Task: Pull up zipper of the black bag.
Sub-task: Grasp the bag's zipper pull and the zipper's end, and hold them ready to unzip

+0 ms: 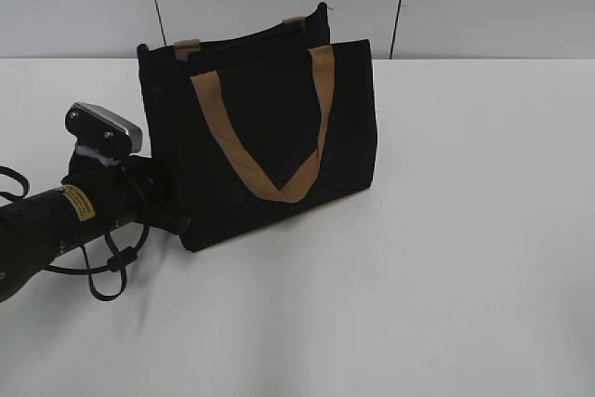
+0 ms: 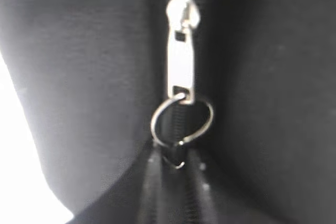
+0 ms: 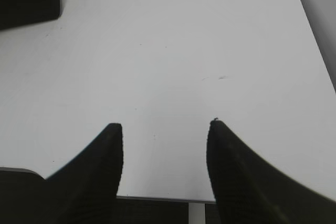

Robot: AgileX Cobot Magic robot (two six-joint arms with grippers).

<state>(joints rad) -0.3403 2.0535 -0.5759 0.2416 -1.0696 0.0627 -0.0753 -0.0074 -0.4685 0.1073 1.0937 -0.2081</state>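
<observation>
Left pincer (image 1: 172, 216) at black bag (image 1: 270, 146) side; zipper (image 2: 181, 66) close.

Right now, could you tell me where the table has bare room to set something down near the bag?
The white table is bare to the right of the black bag and across the front. The right gripper hangs open over bare table too. It is crowded at the bag's left end, where the left arm and its cables press against it.

A silver zipper (image 2: 181, 72) pull tab hangs against the black bag (image 2: 84, 77), its ring clasp at the lower end over the black zip track.
</observation>
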